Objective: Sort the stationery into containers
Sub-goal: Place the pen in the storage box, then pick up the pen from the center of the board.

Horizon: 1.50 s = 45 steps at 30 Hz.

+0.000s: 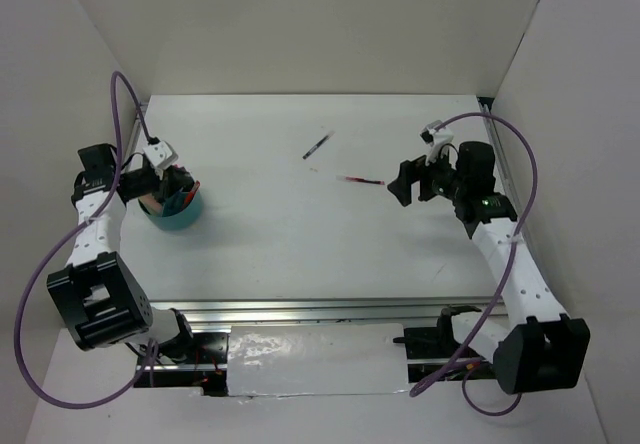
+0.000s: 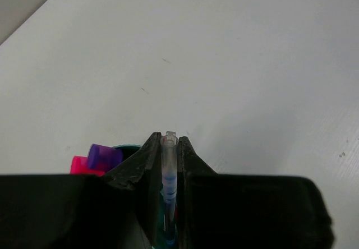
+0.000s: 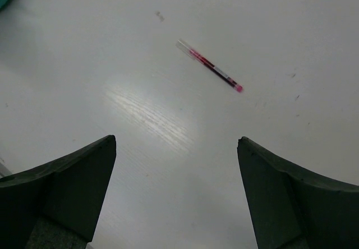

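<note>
While the left gripper (image 2: 169, 143) is clamped on the clear tube (image 2: 169, 167) over the teal cup (image 1: 180, 221) at the top view's left, release should be gentle so it drops inside; the right gripper (image 3: 175, 141), spread wide and empty, faces the red pen (image 3: 210, 68) right of centre.

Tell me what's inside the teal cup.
A purple cap and a pink cap stick out of the teal cup. The left gripper, shut on a clear tube, covers the rest, so the full count is hidden.
</note>
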Motion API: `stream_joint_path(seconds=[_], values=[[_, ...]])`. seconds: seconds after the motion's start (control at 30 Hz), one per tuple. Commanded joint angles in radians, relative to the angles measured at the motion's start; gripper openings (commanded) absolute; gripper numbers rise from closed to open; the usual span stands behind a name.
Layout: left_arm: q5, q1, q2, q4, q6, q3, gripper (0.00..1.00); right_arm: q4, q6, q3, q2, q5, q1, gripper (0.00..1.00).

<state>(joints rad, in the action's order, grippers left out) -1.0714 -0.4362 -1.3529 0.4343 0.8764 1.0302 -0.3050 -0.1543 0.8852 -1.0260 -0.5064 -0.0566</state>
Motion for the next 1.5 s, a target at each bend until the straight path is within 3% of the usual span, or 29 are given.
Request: stream_joint_path(seconds=[0.0, 0.3, 0.5, 0.77, 0.9, 1.13, 1.47], values=[[-0.052, -0.009, -0.022, 0.003, 0.059, 0.045, 0.12, -0.011, -0.042, 0.079, -0.083, -0.026, 0.011, 0.94], [-0.041, -0.01, -0.032, -0.008, 0.052, 0.021, 0.41, -0.181, -0.188, 0.299, -0.394, 0.0, 0.017, 0.73], [-0.056, 0.002, -0.04, 0.105, 0.081, 0.097, 0.57, -0.377, -0.366, 0.581, -0.721, 0.058, -0.005, 0.57], [-0.062, 0.077, 0.046, 0.086, -0.031, 0.127, 0.61, -0.579, -0.499, 0.905, -1.08, 0.189, -0.069, 0.53], [-0.032, 0.145, 0.13, 0.081, -0.019, 0.084, 0.64, -0.592, -0.502, 0.997, -1.147, 0.181, -0.104, 0.54], [0.03, 0.252, 0.207, 0.051, -0.034, 0.03, 0.67, -0.599, -0.536, 1.011, -1.212, 0.215, -0.189, 0.53], [0.03, 0.29, 0.228, 0.049, -0.082, 0.038, 0.67, -0.599, -0.58, 1.075, -1.322, 0.324, -0.2, 0.51]])
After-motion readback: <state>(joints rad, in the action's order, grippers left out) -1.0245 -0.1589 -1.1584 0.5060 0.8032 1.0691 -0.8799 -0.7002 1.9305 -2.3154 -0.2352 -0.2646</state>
